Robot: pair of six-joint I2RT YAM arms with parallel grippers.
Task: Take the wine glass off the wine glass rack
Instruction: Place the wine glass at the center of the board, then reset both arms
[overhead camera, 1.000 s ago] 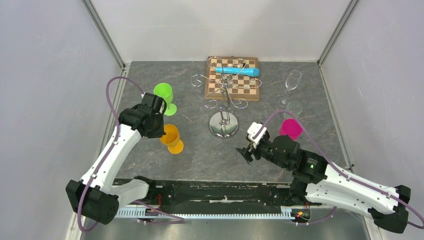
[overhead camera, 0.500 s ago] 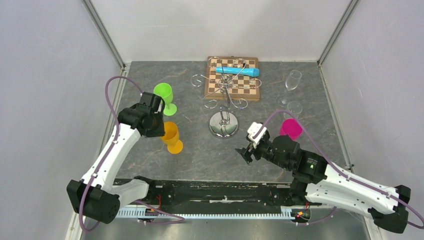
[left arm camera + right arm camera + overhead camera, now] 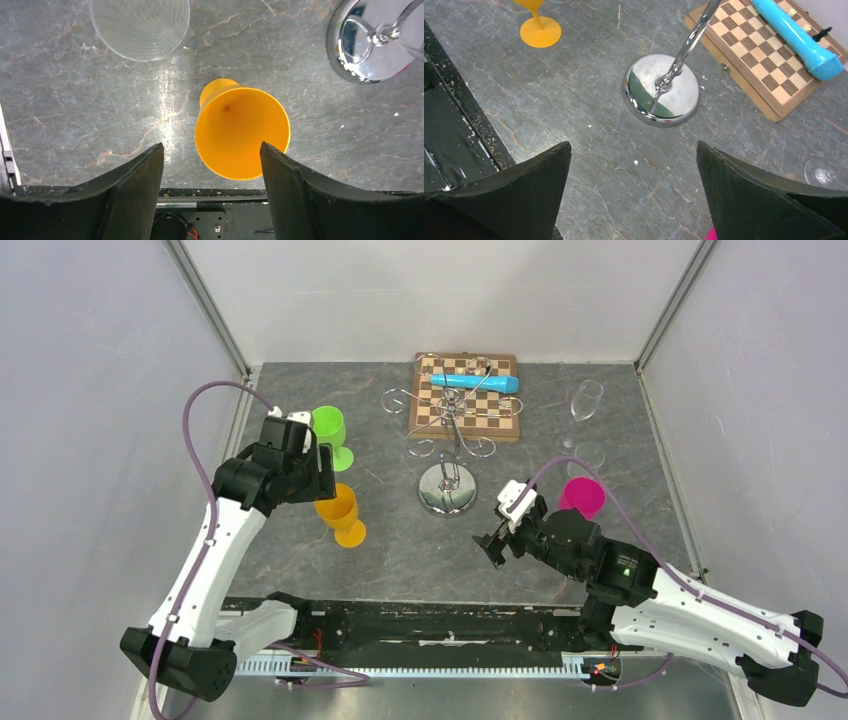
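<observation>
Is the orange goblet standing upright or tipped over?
Upright. The left wrist camera looks straight down into the open bowl of the orange goblet; the right wrist view shows its foot flat on the table.

White links with black joints on left arm point(image 3: 215, 540) and right arm point(image 3: 700, 615) — black bases too. Purple cable point(image 3: 186, 415) looped off each wrist. Tiny green light point(image 3: 622, 571) on right wrist. Matte black wedge fingers point(image 3: 135, 185) — broad, faintly dusty.

A blue toy microphone point(image 3: 476, 383) lies across the wooden chessboard point(image 3: 500, 416) at the grey tabletop's point(image 3: 400, 550) far edge
</observation>
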